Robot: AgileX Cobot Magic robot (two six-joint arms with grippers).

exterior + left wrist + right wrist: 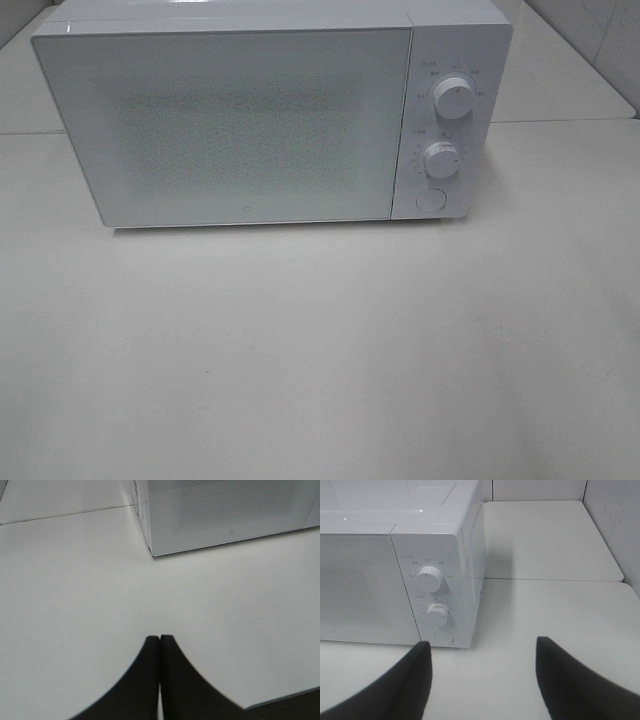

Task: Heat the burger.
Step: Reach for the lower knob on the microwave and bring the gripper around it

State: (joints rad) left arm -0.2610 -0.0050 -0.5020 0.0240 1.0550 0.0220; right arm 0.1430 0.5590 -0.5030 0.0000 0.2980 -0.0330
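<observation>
Left pincer [160, 639] closed, right pincer [481, 641] open, before a shut microwave [250, 120].
My left pincer's fingers press together with nothing between them; my right pincer's stand wide apart and empty. Both hang over the white worktop [320, 350], the right one facing the microwave's upper knob [429, 578], lower knob [438, 614] and round button [444, 637]. Where the burger is, I cannot tell.

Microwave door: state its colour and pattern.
The microwave door is white with a fine dotted centre; the exterior high view shows it best.
</observation>
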